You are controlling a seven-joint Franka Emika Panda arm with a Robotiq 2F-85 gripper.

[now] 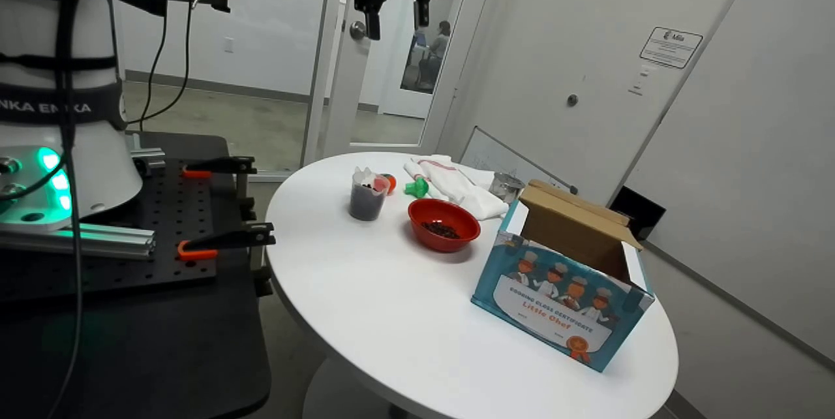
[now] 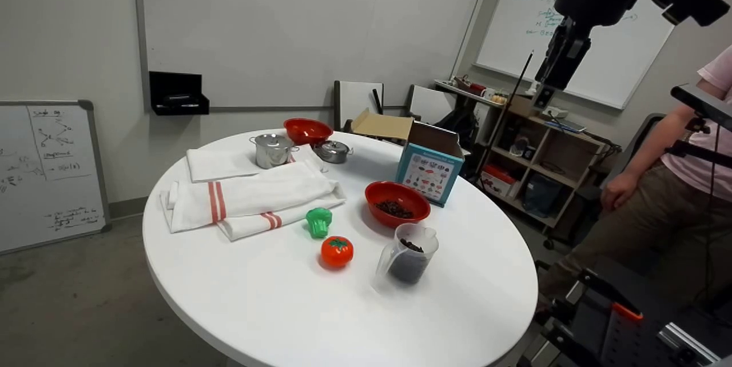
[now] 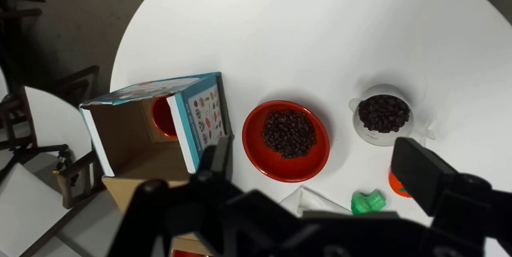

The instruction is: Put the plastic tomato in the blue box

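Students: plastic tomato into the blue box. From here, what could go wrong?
The plastic tomato is round and loose on the table, so a nudge might roll it away. The clear cup stands close by, so the open gripper may knock it over. The red bowl of dark beans lies between the tomato and the blue box; a dropped tomato could scatter them.

Bowl (image 2: 397, 191) between tomato (image 2: 337, 252) and box (image 2: 429, 176)

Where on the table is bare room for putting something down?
A wide patch of table lies between cup, bean bowl, box and robot-side edge. Another, in an exterior view: between tomato and nearest rim. Crowded: around towels, pots and broccoli.
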